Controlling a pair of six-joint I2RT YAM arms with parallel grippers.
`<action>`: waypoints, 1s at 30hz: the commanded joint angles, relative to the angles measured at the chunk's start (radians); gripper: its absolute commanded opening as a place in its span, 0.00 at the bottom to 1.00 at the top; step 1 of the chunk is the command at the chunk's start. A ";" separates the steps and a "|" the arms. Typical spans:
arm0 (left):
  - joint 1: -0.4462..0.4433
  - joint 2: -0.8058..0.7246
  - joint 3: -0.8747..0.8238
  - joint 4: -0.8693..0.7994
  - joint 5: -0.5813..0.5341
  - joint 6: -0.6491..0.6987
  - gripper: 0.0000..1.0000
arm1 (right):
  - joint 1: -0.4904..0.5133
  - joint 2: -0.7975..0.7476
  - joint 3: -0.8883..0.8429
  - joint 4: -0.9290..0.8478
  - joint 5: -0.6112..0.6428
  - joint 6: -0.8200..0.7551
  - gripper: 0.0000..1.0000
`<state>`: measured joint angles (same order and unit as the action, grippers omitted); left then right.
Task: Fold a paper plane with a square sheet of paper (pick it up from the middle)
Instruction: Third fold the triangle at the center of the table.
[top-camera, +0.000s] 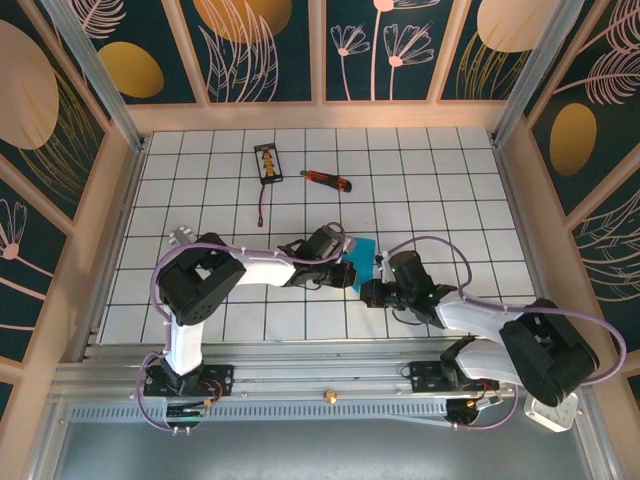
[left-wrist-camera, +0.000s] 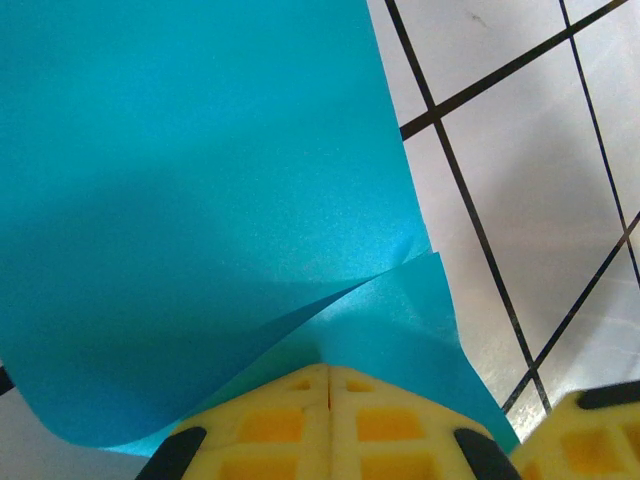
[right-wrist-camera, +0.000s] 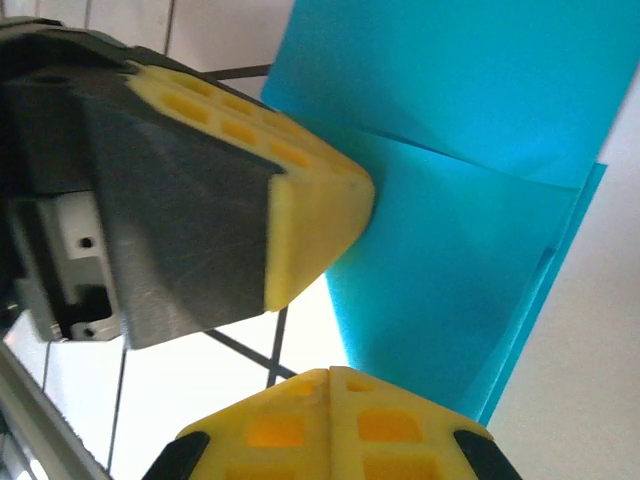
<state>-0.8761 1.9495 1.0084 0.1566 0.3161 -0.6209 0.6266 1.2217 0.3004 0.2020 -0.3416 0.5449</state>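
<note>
The square sheet of paper (top-camera: 363, 248) is cyan-blue and partly folded over on itself, standing up off the tiles between my two grippers. In the left wrist view its folded layers (left-wrist-camera: 200, 200) run down into the tips of my left gripper (left-wrist-camera: 328, 368), which is shut on it. From the right wrist view the left gripper's yellow finger (right-wrist-camera: 315, 225) presses against the sheet (right-wrist-camera: 450, 230). My right gripper (right-wrist-camera: 330, 372) is shut, its tips just beside the sheet's lower edge with nothing seen between them. From above, the left gripper (top-camera: 347, 268) and right gripper (top-camera: 372, 292) almost meet.
A red-and-black utility knife (top-camera: 327, 180) lies on the white grid table (top-camera: 450, 200) behind the arms. A black-and-yellow tool (top-camera: 267, 164) with a red cord lies to its left. Wooden walls (top-camera: 520, 200) fence the table in.
</note>
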 joint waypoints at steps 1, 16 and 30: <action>0.006 0.052 -0.005 -0.069 -0.050 0.009 0.00 | 0.007 0.046 0.049 0.017 -0.001 -0.037 0.00; 0.005 0.037 0.041 -0.089 -0.056 0.019 0.04 | -0.005 0.076 0.010 -0.043 0.032 -0.041 0.00; 0.005 -0.059 0.079 -0.098 -0.052 0.029 0.25 | -0.018 0.067 0.002 -0.081 0.058 -0.034 0.00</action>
<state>-0.8761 1.9457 1.0756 0.0845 0.2771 -0.6048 0.6197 1.2881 0.3183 0.1829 -0.3195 0.5224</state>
